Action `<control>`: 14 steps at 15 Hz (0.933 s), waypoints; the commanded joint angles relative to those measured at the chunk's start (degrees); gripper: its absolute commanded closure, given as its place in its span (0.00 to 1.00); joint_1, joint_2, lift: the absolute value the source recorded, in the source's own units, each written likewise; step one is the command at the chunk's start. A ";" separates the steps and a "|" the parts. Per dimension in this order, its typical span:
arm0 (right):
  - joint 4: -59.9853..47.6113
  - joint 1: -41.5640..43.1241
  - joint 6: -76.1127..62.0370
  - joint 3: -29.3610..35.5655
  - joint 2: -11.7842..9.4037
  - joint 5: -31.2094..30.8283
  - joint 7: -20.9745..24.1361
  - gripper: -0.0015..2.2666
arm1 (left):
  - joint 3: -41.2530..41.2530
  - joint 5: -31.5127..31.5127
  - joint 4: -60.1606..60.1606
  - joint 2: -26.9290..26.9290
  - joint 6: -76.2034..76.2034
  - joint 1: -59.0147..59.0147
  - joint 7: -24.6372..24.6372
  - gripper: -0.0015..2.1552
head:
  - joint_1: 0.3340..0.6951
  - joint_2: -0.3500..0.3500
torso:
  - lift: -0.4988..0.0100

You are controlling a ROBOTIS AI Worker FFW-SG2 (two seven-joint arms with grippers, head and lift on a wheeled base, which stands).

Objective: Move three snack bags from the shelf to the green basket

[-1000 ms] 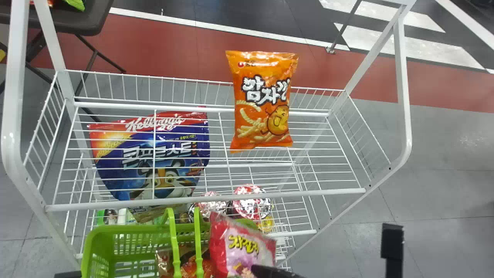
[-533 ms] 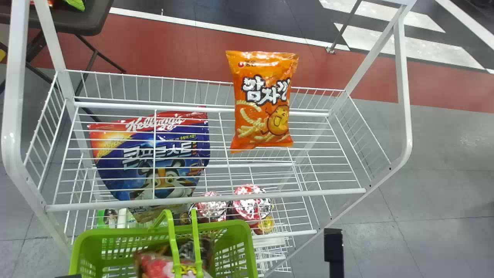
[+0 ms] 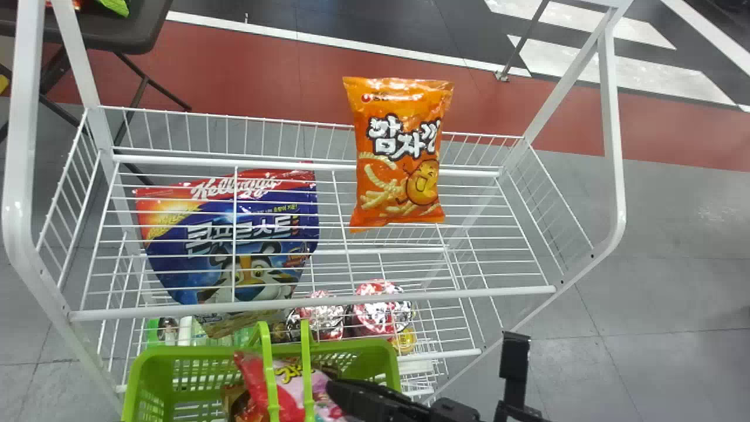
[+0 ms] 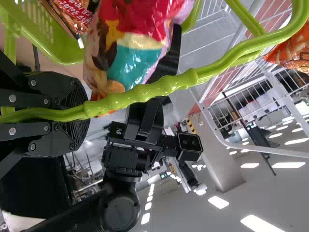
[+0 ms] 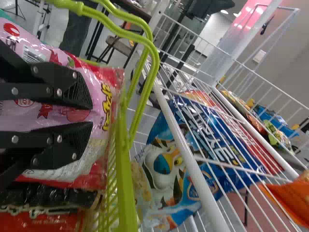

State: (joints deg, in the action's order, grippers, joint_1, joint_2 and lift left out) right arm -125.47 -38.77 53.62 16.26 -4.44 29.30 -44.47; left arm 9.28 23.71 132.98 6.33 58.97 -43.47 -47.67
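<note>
Pink snack bag (image 3: 290,394): located at the mouth of the green basket (image 3: 205,353), gripped by the right gripper (image 5: 91,115), its fingers narrowed on the body, presumably for controlled lowering. The left gripper (image 4: 87,112) clamps the handles (image 4: 159,87), likely steadying the basket beside the shelf (image 3: 316,302). The bag's red end points shelfward, its long axis running roughly back toward the robot.

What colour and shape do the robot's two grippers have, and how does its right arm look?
The left gripper and the right gripper are both black, with angular finger parts, round silver screw heads and finely ridged tips. The right arm is black too, built of blocky segments with a rounded joint.
</note>
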 commanded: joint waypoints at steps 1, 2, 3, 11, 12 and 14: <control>-0.57 -0.17 0.65 3.52 0.04 1.55 -0.27 0.02 | 0.13 -0.06 0.00 0.00 0.05 0.14 0.03 0.80 | 1.00 0.00 | 0.89; -1.18 -0.17 1.71 5.45 0.04 2.34 -1.14 0.02 | 0.13 -0.06 -0.09 0.00 0.05 0.14 0.03 0.80 | 1.00 0.00 | 0.89; -2.15 -0.26 1.88 7.30 0.22 2.43 -2.02 0.03 | 0.04 -0.06 -0.09 -0.09 0.05 0.22 0.03 0.80 | 1.00 0.00 | 0.89; -6.02 0.18 -5.15 23.21 4.49 10.96 -8.53 0.03 | 0.57 -0.50 -0.53 -0.18 0.05 0.93 0.47 0.80 | 1.00 0.00 | 0.89; -5.40 -0.17 -15.34 23.82 4.49 11.04 -9.32 0.03 | 0.66 -0.50 -0.62 -0.18 0.05 1.10 0.56 0.80 | 1.00 0.00 | 0.89; -2.06 -0.78 -33.80 23.82 4.49 12.27 -9.05 0.04 | 1.10 -0.85 -0.79 -0.27 0.05 1.37 0.82 0.80 | 1.00 0.00 | 0.89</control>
State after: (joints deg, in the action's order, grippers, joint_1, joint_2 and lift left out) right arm -129.79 -39.20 32.09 39.92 -0.03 40.56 -53.88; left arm 10.05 23.09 132.33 6.09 59.02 -42.28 -46.90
